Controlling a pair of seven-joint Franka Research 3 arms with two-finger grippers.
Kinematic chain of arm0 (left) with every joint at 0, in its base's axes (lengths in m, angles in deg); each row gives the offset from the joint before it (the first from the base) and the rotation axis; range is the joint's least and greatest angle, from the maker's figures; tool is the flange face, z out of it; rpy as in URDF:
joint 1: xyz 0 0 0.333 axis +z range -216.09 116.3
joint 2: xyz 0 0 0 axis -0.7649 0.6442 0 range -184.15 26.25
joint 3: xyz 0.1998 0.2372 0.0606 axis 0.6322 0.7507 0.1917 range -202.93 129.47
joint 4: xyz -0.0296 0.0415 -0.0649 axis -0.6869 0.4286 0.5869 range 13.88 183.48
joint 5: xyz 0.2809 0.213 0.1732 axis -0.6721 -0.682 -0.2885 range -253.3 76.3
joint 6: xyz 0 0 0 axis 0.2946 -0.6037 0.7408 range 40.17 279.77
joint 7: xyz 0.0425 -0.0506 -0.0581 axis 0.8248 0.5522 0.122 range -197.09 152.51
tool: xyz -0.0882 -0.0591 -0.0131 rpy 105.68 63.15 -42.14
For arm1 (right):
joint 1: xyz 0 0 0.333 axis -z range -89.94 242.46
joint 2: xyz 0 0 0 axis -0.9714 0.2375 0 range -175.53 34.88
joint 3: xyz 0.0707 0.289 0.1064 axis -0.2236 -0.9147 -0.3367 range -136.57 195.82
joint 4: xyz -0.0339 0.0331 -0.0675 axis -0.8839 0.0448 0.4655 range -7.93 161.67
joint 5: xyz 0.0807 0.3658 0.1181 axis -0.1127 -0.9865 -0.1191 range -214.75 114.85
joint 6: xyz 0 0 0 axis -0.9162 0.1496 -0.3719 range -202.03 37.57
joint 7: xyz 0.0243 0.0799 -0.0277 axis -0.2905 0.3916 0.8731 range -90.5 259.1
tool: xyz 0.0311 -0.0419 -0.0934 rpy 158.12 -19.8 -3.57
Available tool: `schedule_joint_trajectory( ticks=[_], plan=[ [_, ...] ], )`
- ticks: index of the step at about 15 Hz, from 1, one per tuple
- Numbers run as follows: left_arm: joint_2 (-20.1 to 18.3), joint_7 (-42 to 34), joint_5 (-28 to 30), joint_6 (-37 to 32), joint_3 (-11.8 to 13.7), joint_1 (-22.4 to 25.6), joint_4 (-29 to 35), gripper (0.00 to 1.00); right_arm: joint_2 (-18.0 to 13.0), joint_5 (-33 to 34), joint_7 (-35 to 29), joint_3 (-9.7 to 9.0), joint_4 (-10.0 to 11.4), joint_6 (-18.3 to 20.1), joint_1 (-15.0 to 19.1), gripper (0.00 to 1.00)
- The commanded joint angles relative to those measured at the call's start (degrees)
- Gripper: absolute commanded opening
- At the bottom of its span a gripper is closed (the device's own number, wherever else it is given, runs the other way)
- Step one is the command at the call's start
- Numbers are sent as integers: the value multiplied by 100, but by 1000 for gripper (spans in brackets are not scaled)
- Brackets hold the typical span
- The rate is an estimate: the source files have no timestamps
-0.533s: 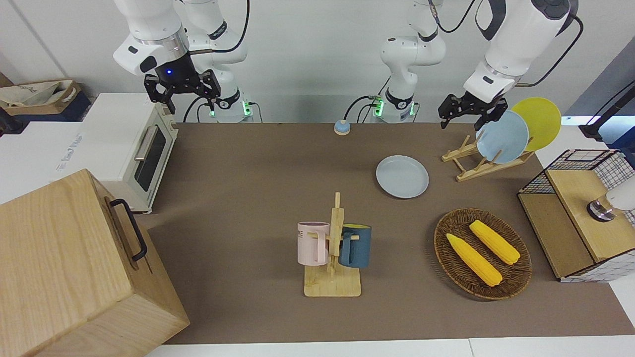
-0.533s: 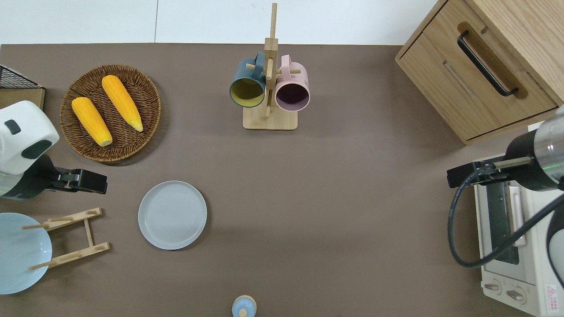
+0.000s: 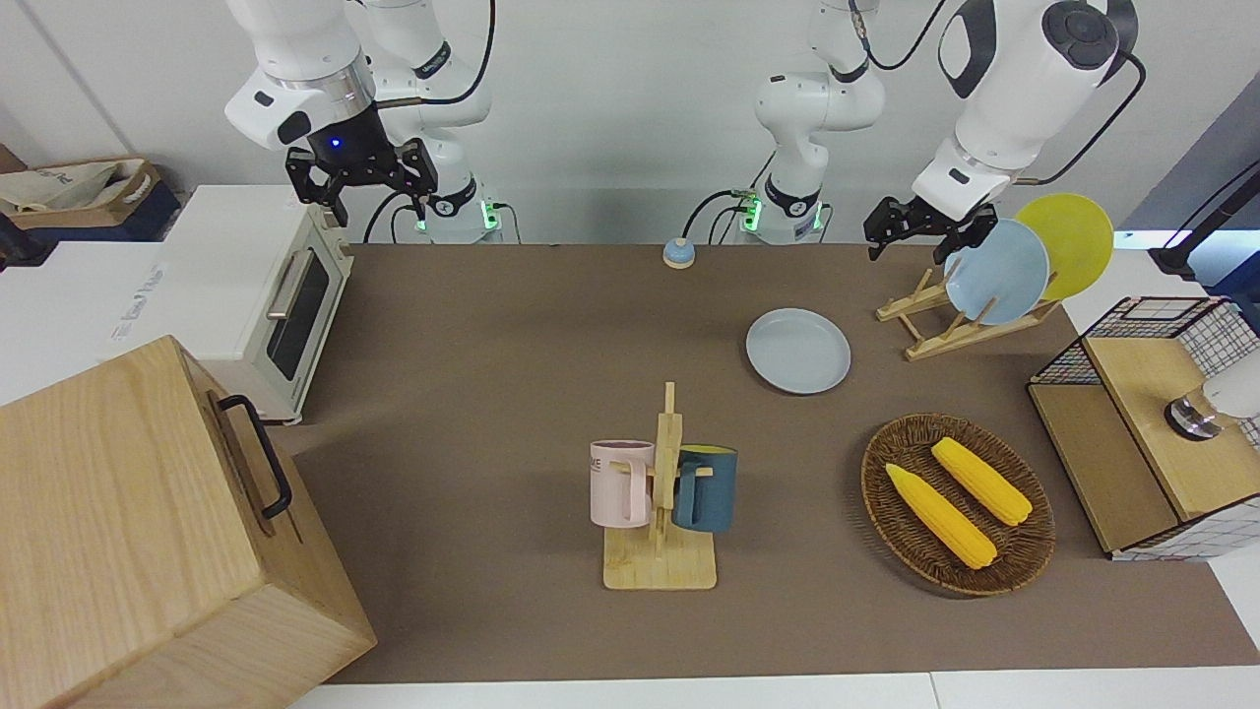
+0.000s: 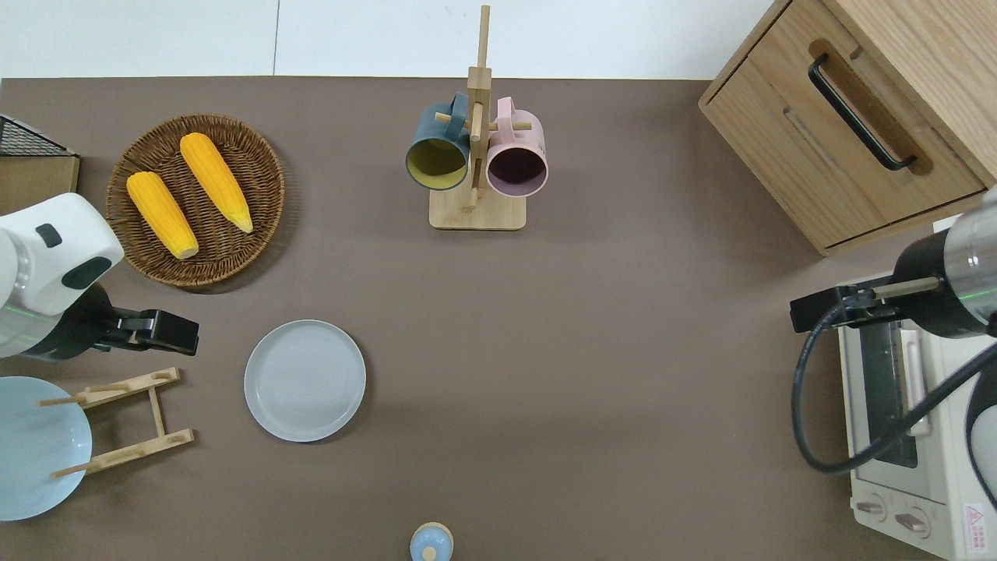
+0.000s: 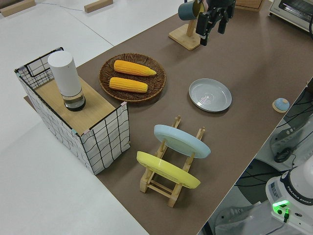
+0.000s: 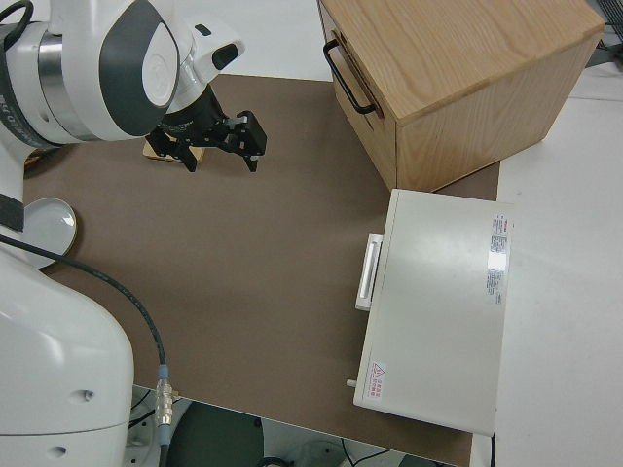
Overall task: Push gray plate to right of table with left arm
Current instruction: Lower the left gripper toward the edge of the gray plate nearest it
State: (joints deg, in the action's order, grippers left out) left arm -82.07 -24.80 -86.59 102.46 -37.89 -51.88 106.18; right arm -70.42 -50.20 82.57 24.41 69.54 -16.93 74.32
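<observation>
Above the tabletop [image 4: 592,351] toward the left arm's end, the left end effector [image 4: 167,331] hangs in the air over bare mat, between the wicker basket [image 4: 265,167] of corn and the wooden plate rack [image 4: 128,421]. Its fingers are spread apart and hold nothing. The left arm [image 3: 1024,79] slopes down to it from above. The gray plate [image 4: 304,380] lies flat on the mat just beside the rack, toward the table's middle, apart from the end effector. A light-blue plate [image 3: 996,271] and a yellow plate [image 3: 1068,241] lean in the rack. The mug stand [image 4: 477,156] sits farther from the robots. The right arm [image 3: 295,59] is parked, its end effector [image 3: 362,177] open and empty.
</observation>
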Motion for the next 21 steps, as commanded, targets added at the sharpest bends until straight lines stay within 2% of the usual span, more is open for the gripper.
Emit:
schedule_joint_trajectory(
  ticks=[1,3,7,17,21],
  plan=[
    [-110,40,47,22,28,5,250,995,-43,-46,6,-32,3,69,63,983],
    [-206,40,47,196,54,14,496,995,-43,-46,6,-32,-5,69,63,983],
    [-514,40,47,969,90,14,1313,995,-43,-46,15,-32,-6,69,63,983],
    [-593,48,56,2438,107,32,2526,995,-43,-46,15,-23,3,69,63,983],
    [-672,40,65,3254,107,23,3273,995,-43,-46,6,-32,3,69,63,983]
  ],
)
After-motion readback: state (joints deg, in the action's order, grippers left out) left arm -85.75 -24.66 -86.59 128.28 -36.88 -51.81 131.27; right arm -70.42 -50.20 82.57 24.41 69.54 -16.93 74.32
